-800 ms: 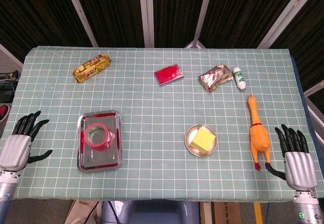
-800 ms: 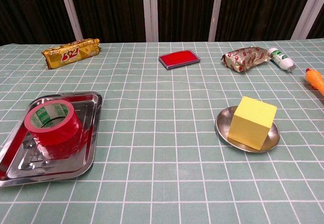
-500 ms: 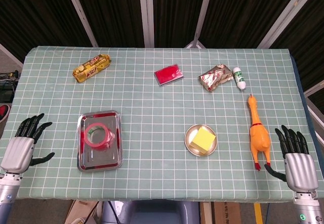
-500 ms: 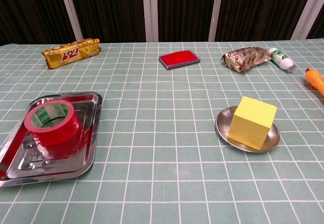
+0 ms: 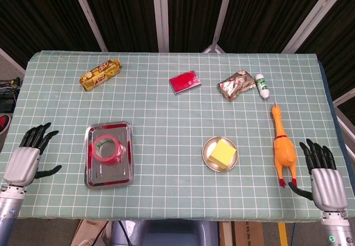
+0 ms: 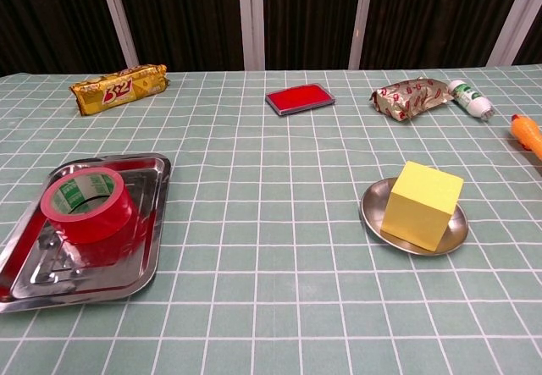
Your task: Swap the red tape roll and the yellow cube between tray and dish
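the left hand (image 5: 25,160) sits at the table's (image 5: 166,121) 8 o'clock edge, fingers apart and pointing to 12 o'clock, holding nothing. just toward 3 o'clock from it lies the tray (image 5: 108,175), a steel rectangle with its long axis running 12 to 6 o'clock. the red tape roll (image 5: 106,147) lies flat in the tray's 12 o'clock half, its open core facing up; the chest view shows green printing inside the core. the tray's 6 o'clock half is bare metal.

toward 11 o'clock of the table a gold snack packet (image 5: 100,74) lies at a slant, its far end tipped toward 2 o'clock. near 12 o'clock is a flat red pad (image 5: 184,81).

at about 5 o'clock from the table's middle stands the dish (image 5: 207,149), a small round steel bowl, with the yellow cube (image 5: 222,152) resting inside it, one corner turned toward 6 o'clock.

toward 1 o'clock lie a crinkled silver wrapper (image 5: 235,84) and, just beside it, a small white bottle (image 5: 262,85). a rubber chicken (image 5: 283,147) stretches 12 to 6 o'clock, head at 12. the right hand (image 5: 322,176) is just beside its feet, fingers apart, holding nothing.
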Available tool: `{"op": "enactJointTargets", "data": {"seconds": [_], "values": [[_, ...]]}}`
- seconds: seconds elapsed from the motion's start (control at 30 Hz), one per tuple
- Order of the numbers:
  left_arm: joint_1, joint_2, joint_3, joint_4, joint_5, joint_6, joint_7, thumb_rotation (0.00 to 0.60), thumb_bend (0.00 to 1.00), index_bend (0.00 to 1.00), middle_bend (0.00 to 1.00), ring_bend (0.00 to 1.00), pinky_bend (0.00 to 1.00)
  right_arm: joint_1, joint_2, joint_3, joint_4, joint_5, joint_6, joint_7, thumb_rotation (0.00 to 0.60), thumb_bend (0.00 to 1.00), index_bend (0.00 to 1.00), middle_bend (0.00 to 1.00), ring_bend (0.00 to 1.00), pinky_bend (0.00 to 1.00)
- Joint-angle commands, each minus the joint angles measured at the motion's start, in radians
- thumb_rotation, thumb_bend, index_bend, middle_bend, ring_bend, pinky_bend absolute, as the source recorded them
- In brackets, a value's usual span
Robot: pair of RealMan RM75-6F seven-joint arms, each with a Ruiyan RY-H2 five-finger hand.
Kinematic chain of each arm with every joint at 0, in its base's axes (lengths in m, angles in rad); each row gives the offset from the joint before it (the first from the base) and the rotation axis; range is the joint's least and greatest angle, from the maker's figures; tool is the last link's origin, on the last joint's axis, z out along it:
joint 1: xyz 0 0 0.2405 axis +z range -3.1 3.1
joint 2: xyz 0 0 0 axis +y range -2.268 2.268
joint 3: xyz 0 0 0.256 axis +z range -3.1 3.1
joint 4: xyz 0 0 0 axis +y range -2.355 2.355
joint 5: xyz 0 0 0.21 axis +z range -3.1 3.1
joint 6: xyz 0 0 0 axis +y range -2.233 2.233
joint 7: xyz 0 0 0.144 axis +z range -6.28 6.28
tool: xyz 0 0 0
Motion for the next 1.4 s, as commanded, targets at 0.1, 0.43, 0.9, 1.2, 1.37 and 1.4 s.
{"op": "enactJointTargets", "data": {"seconds": [0.1,0.43,0.9,1.2,1.37,1.4], "values": [[-0.032,0.001,0.001,0.003,-0.009,-0.061,-0.008,0.6,0.0,0.16,0.0,0.0,0.0,0.01,0.011,-0.001,-0.005,0.025,-0.037,0.01,0.6,0.1,0.0,0.0,0.0,0.0],[-0.174,0.03,-0.022,-0.051,-0.045,-0.286,0.017,0.6,0.0,0.14,0.0,0.0,0.0,0.01,0.024,-0.006,-0.026,0.034,-0.051,-0.004,0.6,0.1,0.0,0.0,0.0,0.0],[-0.287,-0.08,-0.022,-0.049,-0.164,-0.467,0.203,0.6,0.0,0.13,0.0,0.0,0.0,0.009,0.03,0.002,-0.035,0.065,-0.058,-0.013,0.6,0.1,0.0,0.0,0.0,0.0],[-0.311,-0.181,-0.015,0.055,-0.175,-0.466,0.22,0.6,0.0,0.13,0.0,0.0,0.0,0.006,0.033,0.009,-0.032,0.065,-0.048,0.012,0.6,0.1,0.0,0.0,0.0,0.0],[-0.328,-0.217,-0.005,0.104,-0.156,-0.479,0.193,0.6,0.0,0.13,0.0,0.0,0.0,0.005,0.033,0.008,-0.032,0.065,-0.047,0.014,0.6,0.1,0.0,0.0,0.0,0.0],[-0.331,-0.222,-0.003,0.111,-0.155,-0.481,0.193,0.6,0.0,0.13,0.0,0.0,0.0,0.005,0.033,0.009,-0.033,0.066,-0.047,0.013,0.6,0.1,0.0,0.0,0.0,0.0]]}}
